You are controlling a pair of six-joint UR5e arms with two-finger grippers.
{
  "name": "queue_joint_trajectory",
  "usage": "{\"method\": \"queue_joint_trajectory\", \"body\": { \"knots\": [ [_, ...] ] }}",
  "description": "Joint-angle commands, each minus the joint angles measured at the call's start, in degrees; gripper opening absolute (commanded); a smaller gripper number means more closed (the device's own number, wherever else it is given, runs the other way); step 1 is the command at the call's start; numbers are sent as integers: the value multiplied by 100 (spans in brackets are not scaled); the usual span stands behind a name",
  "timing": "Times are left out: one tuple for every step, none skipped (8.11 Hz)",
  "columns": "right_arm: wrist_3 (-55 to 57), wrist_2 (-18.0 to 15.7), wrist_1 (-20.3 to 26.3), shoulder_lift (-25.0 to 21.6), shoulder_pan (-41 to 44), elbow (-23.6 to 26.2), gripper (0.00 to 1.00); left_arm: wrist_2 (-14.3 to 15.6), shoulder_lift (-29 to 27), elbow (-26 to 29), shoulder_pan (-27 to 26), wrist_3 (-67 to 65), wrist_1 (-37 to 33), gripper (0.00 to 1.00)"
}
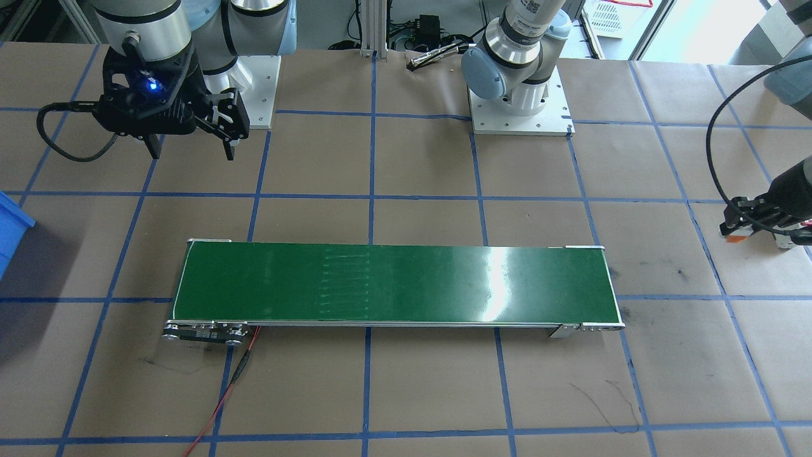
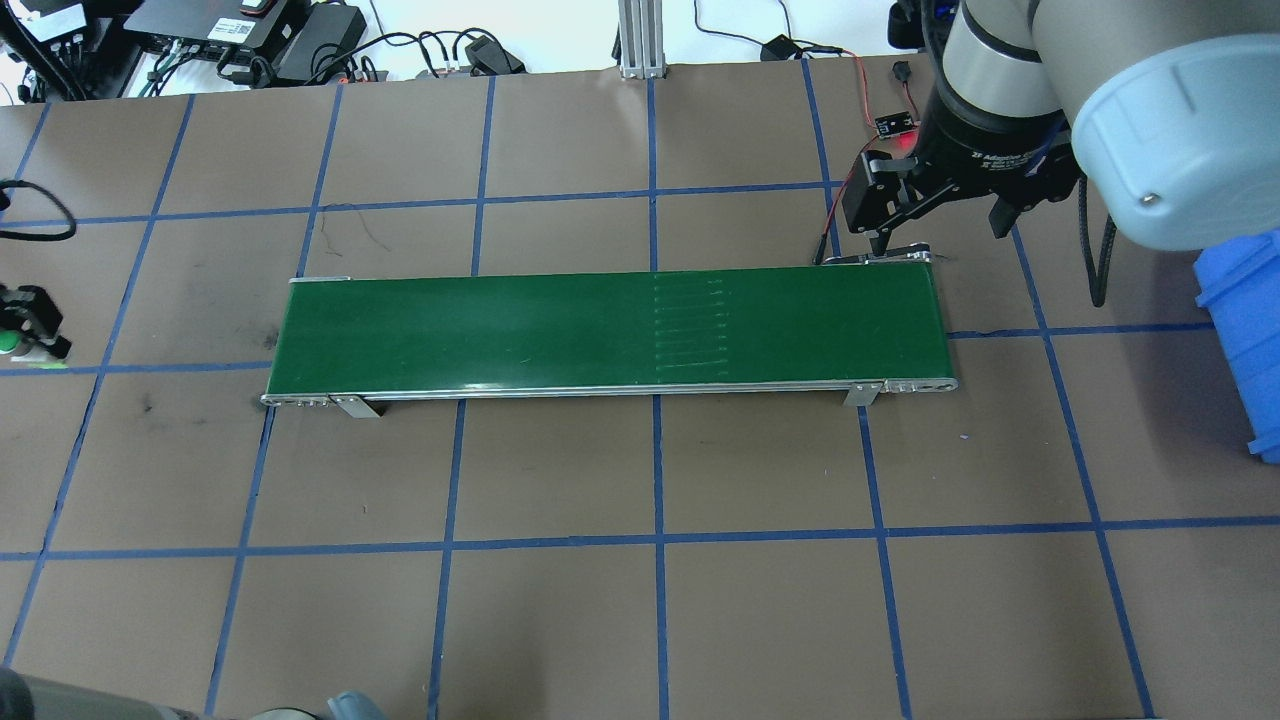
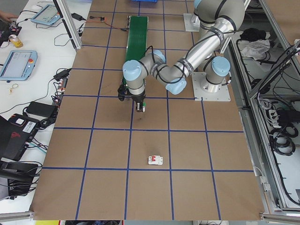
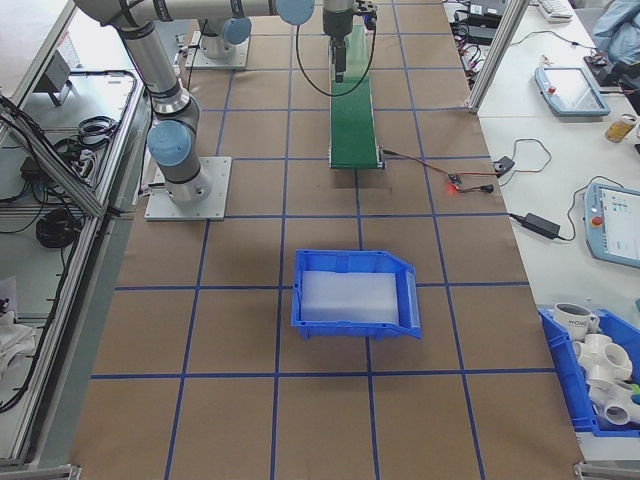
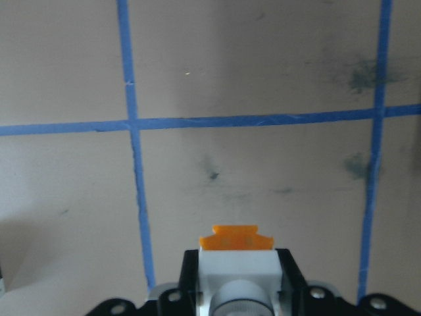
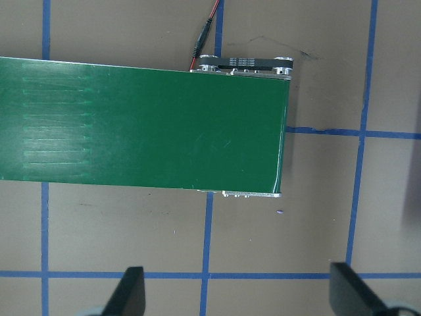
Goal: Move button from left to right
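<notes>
Because the task carries the button (image 5: 235, 266) from the robot's left side toward its right, the long green conveyor belt (image 2: 600, 330) lies across the middle of the table (image 2: 640, 560) as the likely link between the two arms, and the right arm waits at its own end while the left arm moves. The left hand (image 5: 235, 299) is off the belt's left end, low over the brown paper, and it is closed around the button: in the left wrist view the white square body sits clamped between the black fingers with the orange base poking out ahead. Held this way, the part looks ready to be carried across and set down on the near end of the belt. The right hand (image 2: 935, 215) hangs above the belt's far right end, its fingers (image 6: 128, 293) spread wide with nothing between them, apparently waiting to receive. A blue bin (image 4: 355, 292) stands beyond that end, and a white circuit breaker (image 3: 155, 160) lies apart on the left side of the table, well away from either hand.
</notes>
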Motion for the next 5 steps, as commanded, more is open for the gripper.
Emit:
{"method": "queue_joint_trajectory", "body": {
  "knots": [
    [-10, 0, 0, 0, 0, 0, 100, -410, -13, 117, -1408, -1483, -17, 0],
    [-10, -9, 0, 0, 0, 0, 100, -674, -84, 196, -1638, -1783, -16, 0],
    [-10, 0, 0, 0, 0, 9, 100, -729, -258, 301, -1823, -1821, 27, 0],
    [-19, 0, -9, 44, 0, 9, 100, -677, -495, 346, -1938, -1812, 36, 0],
    [-28, -9, -9, 70, 0, 0, 100, -676, -680, 294, -1965, -1830, 28, 0]
  ]
}}
